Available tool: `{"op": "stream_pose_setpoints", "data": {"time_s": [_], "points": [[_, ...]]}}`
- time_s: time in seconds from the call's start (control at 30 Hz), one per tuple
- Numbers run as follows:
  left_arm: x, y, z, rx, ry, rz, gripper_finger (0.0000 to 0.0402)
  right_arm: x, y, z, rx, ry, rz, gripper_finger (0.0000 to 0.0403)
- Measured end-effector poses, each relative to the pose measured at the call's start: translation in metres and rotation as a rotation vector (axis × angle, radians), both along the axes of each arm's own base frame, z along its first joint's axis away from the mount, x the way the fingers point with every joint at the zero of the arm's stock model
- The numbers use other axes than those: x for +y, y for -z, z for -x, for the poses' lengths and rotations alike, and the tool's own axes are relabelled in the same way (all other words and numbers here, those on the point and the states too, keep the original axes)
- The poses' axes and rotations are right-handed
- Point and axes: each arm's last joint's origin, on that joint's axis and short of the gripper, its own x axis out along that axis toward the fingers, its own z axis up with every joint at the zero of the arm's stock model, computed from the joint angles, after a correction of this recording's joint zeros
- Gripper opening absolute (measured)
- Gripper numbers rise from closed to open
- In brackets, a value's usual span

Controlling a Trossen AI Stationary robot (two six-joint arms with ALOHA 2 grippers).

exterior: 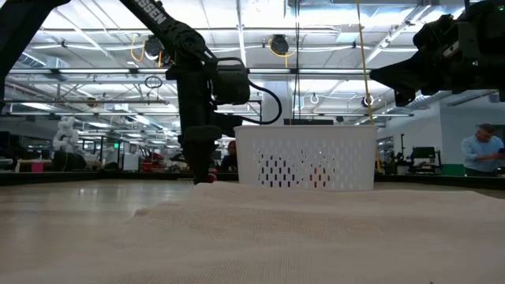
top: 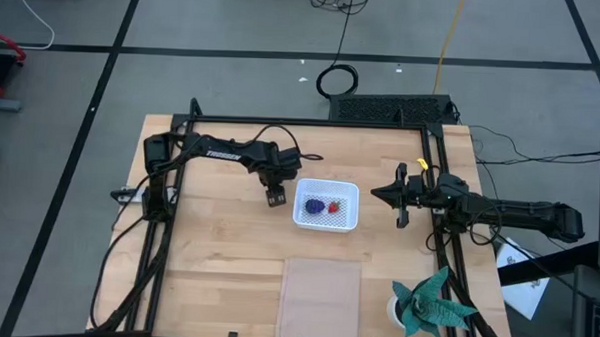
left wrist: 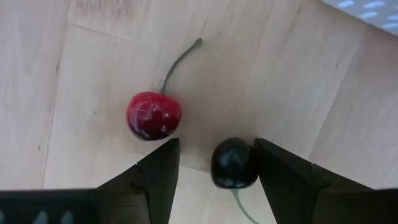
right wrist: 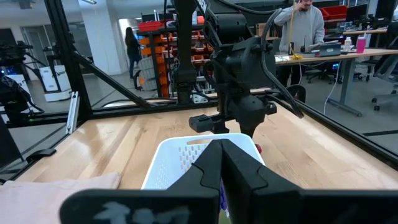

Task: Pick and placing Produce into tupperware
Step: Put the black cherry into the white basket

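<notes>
The white tupperware (top: 344, 220) sits mid-table and holds the purple-blue bunch (top: 316, 205) and the red strawberry piece (top: 337, 205). My left gripper (top: 275, 197) is down at the table just left of it, pointing down and open. In the left wrist view, the dark berry (left wrist: 233, 163) lies on the wood between my left gripper's (left wrist: 216, 144) fingers. The red berry (left wrist: 153, 116) with its stem lies just beyond the fingertips. My right gripper (top: 400, 198) hovers right of the tupperware (right wrist: 186, 155), shut and holding nothing. My left gripper's fingers stand on either side of the dark berry (left wrist: 231, 155), coming from above and pointing down. The berry rests on the table, close against one finger's (left wrist: 280, 174) inner side. I cannot tell whether that finger touches it.
A flat pale pinkish-beige cloth (top: 321, 294) lies near the table's near edge. A teal paper plant (top: 432, 305) stands at the near right corner. A black frame (top: 312, 123) borders the table. People stand in the room beyond (right wrist: 305, 25).
</notes>
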Motion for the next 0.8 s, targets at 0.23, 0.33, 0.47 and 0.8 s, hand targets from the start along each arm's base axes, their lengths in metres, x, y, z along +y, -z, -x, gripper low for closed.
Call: {"op": "stream_pose_setpoints", "data": {"time_s": [0.23,0.33,0.47,0.8], "points": [[0.0000,-0.0001,0.0000,0.000,-0.008,0.001,0.0209,0.0000,0.0000,0.0000,0.000,0.000,0.000,0.0000],[0.0000,0.0000,0.0001,0.001,-0.008,0.002,0.0209,0.0000,0.0000,0.0000,0.000,0.000,0.000,0.0000],[-0.0001,0.0000,0.0004,0.005,-0.007,0.003,0.0192,0.0000,0.0000,0.0000,0.000,0.000,0.000,0.0000],[-0.0004,0.0000,0.0008,0.006,-0.001,0.009,0.0109,0.0000,0.0000,0.0000,0.000,0.000,0.000,0.0000]]}}
